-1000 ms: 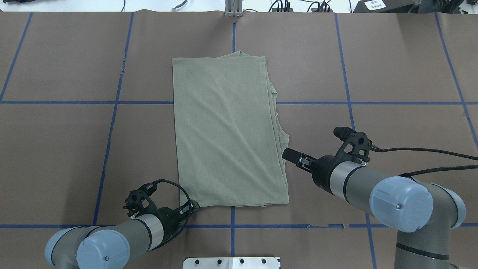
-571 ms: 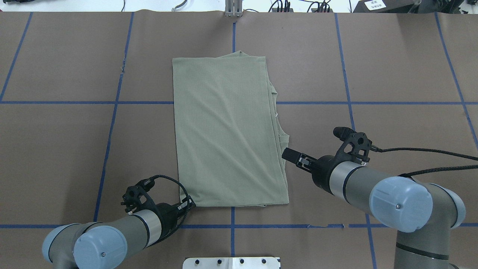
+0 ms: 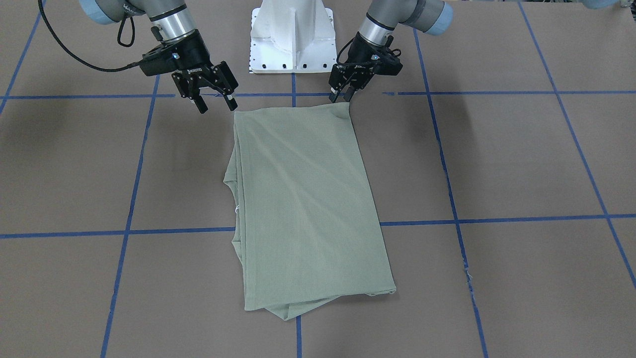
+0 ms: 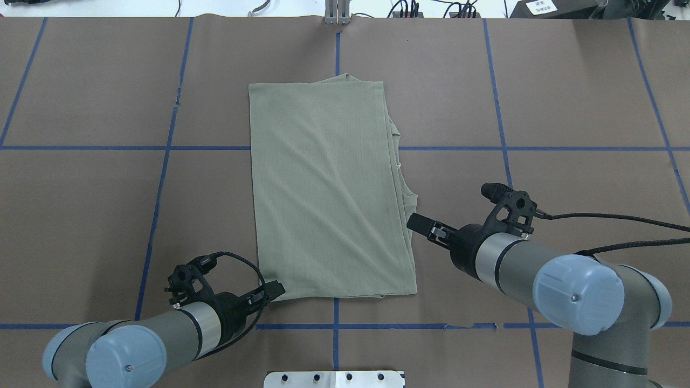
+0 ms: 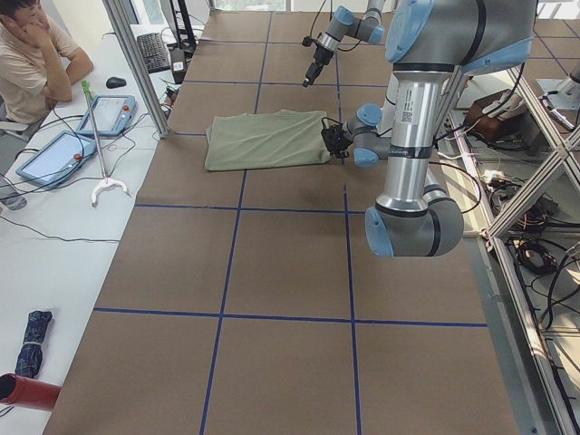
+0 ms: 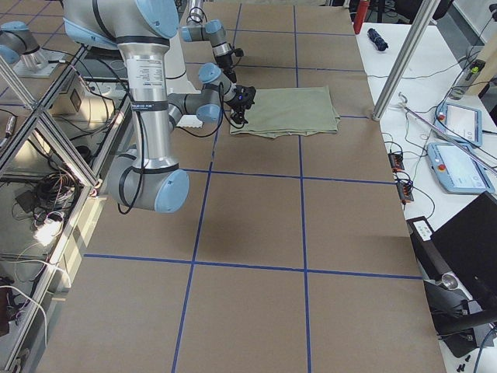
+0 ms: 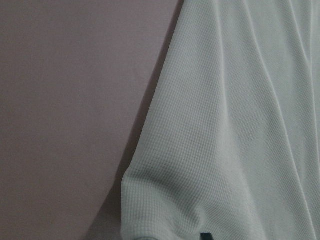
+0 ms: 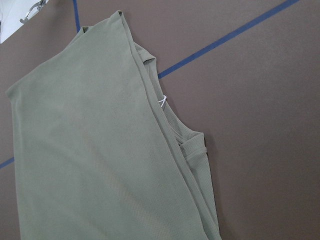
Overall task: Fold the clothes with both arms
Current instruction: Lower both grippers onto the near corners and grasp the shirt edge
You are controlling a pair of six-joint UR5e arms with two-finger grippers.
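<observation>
I am looking down on a brown table point(image 4: 108, 215) crossed by blue tape lines. A pale green shirt point(image 4: 329, 188) lies flat at the centre of the overhead frame, folded into a long rectangle. Stacked layers show along its right edge, and a small white string point(image 4: 399, 165) pokes out there.

My left claw point(image 4: 274, 289) is at the lower left of that frame, its tip at the shirt's bottom-left corner. It is not pinching the cloth. Its wrist camera is filled by that corner, which is slightly puckered.

My right claw point(image 4: 418, 222) is right of centre, just beside the shirt's right edge. In the front camera it appears at the upper left, its fingers point(image 3: 200, 105) spread wide and holding nothing. The white base point(image 3: 293, 35) stands at the top centre of that frame.
</observation>
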